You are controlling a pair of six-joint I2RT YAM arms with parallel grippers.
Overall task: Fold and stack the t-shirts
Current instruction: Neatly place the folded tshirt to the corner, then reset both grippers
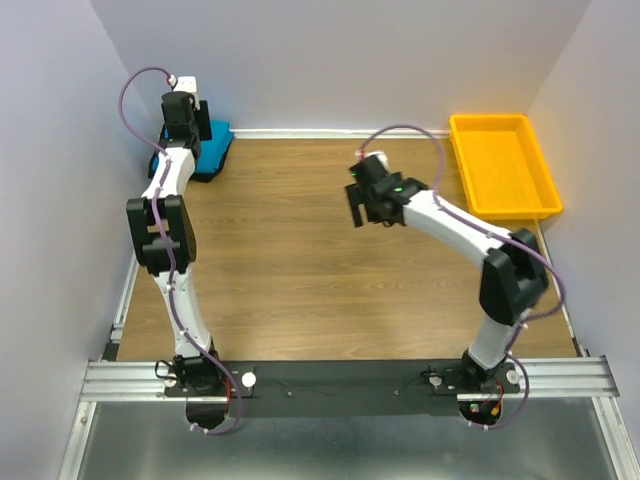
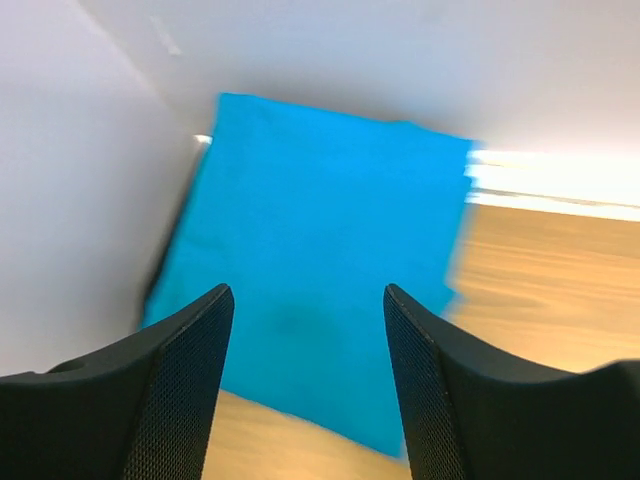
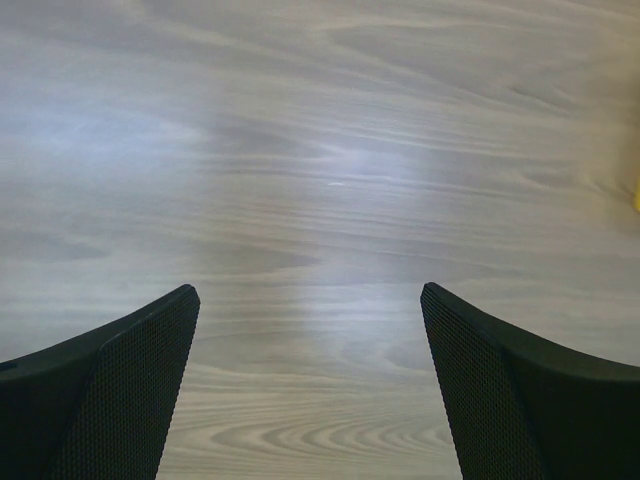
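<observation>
Left pincer [image 2: 307, 295]: released, fingers spread, nothing between them. It hangs over the teal shirt [image 2: 320, 200] in the far left corner of the table [image 1: 300, 260], close to the wall [image 1: 60, 150].

- Teal shirt: folded to a flat, roughly rectangular pad lying on the wood, with its far edge against the back wall. From the top camera the left arm covers most of it.
- A dark strip [image 2: 158, 285] runs along the pad's left edge. It may be a second cloth underneath, but the wrist view is too blurred to be sure.
- Right pincer [image 3: 307, 290]: also released, jaws wide and empty. It is held above bare wood near the middle of the table, well apart from the shirt.
- Yellow tray [image 1: 500, 165]: sits in the far right corner, with nothing in it.
</observation>
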